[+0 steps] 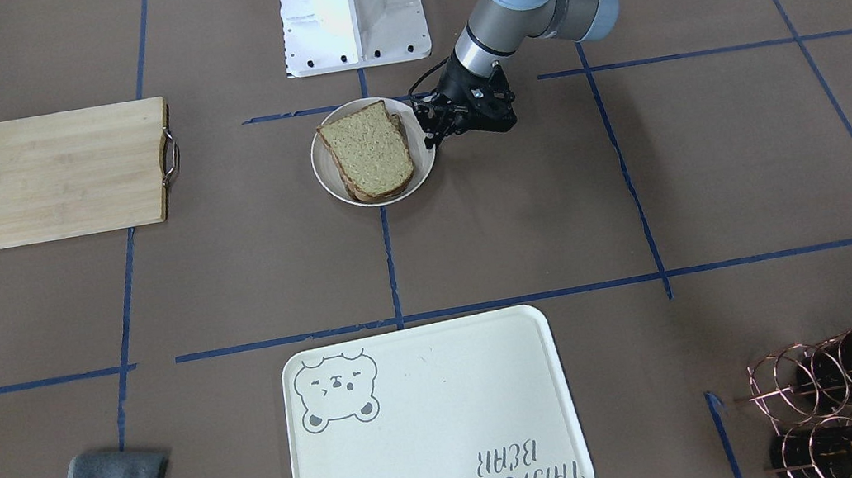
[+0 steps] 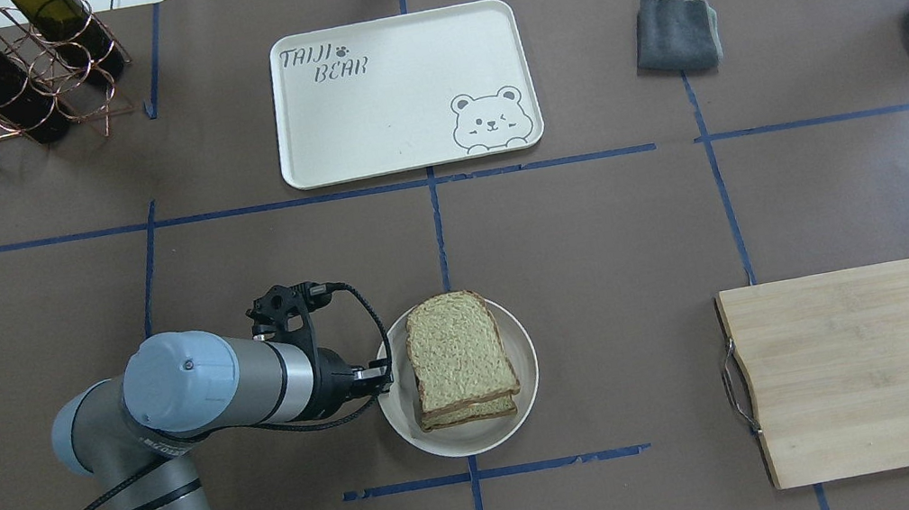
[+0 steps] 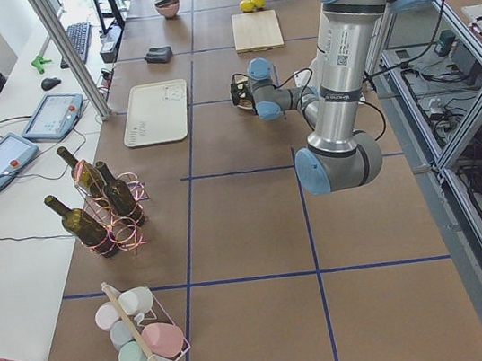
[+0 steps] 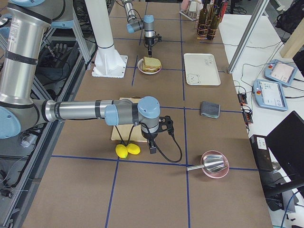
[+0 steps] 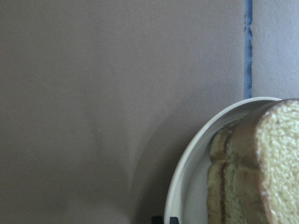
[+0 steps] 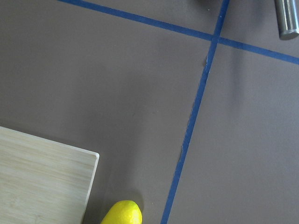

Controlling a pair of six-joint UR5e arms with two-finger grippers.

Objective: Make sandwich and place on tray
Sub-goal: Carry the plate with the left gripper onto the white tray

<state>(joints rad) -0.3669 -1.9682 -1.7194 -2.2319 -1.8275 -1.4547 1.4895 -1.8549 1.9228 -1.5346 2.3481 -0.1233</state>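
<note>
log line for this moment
left gripper: at rim of small round white plate, jaws unclear | tan wholegrain bread sandwich: on plate | cream-white bear tray: no sandwich yet | right gripper: by yellow lemons

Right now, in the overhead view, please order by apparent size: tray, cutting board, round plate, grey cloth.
1. wooden cutting board, nearer the camera, so its lead over the tray is unsure
2. bear tray
3. round white plate
4. grey cloth
</note>
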